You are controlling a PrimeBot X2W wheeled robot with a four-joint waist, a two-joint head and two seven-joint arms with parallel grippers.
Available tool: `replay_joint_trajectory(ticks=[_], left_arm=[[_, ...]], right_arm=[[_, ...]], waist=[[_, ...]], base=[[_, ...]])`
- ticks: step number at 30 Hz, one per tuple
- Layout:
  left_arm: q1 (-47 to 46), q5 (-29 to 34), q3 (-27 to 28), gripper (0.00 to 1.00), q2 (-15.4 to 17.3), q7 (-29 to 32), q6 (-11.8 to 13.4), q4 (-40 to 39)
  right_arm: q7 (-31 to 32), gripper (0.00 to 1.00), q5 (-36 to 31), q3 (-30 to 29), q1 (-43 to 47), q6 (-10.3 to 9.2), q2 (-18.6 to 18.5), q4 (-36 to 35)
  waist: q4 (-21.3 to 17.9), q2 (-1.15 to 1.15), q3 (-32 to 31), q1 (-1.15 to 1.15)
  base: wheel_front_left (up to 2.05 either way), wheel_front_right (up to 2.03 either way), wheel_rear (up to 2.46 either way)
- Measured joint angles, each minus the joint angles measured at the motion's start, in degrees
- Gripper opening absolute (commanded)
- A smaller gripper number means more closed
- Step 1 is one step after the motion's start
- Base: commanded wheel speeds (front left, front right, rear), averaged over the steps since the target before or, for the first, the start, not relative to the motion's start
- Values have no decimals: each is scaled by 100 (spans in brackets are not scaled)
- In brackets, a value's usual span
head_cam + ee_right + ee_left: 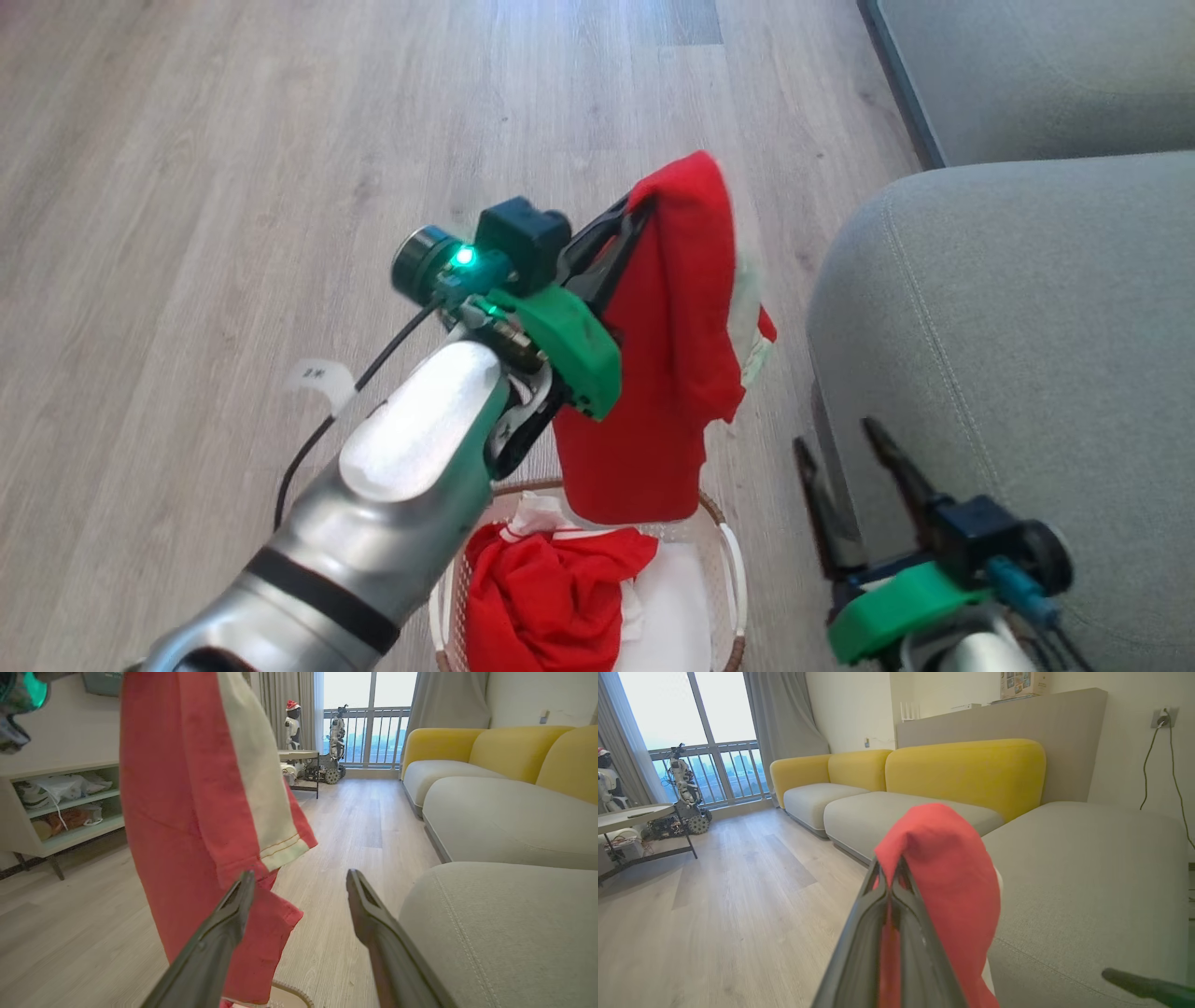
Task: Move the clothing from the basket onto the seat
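Recorded the clothing (677, 336) as soft, matt red cloth with white trim. Noted the seat (1008, 308) as matt grey woven fabric with a stitched seam. Found the basket (738, 579) in white plastic with a brown woven-look rim. Logged the floor (233, 187) as pale wood-grain boards, low sheen. Noted the left forearm (420, 439) as glossy silver metal.

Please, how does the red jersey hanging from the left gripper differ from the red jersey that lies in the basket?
The hanging jersey is held by the left gripper, whose jaws are shut on it; the jersey in the basket is not held. The hanging jersey drapes long and vertical above the basket; the other lies crumpled inside it. Both are red with white trim.
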Motion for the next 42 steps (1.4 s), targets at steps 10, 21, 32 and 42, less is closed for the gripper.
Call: replay_joint_trajectory(ticks=[10, 21, 32, 42], left_arm=[[-258, -450, -526, 0, -7, 0, 213, -116], [-326, -867, -1020, 0, -4, -8, 348, -227], [-452, -1172, -1461, 0, -1, -59, 455, -380], [-528, -1332, -1534, 0, 0, -137, 560, -302]], right_arm=[[1, 100, -77, 658, -676, 0, -8, 704], [1, 100, 214, 1015, -1168, 1, -25, 1526], [1, 100, 416, 1260, -1763, 1, -62, 2076], [1, 0, 422, 1379, -1883, 1, -73, 2212]], waist=[[51, 0, -85, 0], [284, 0, -149, 0], [488, 0, -206, 0], [524, 0, -159, 0]], base=[[0, 0, 0], [0, 0, 0], [0, 0, 0], [0, 0, 0]])
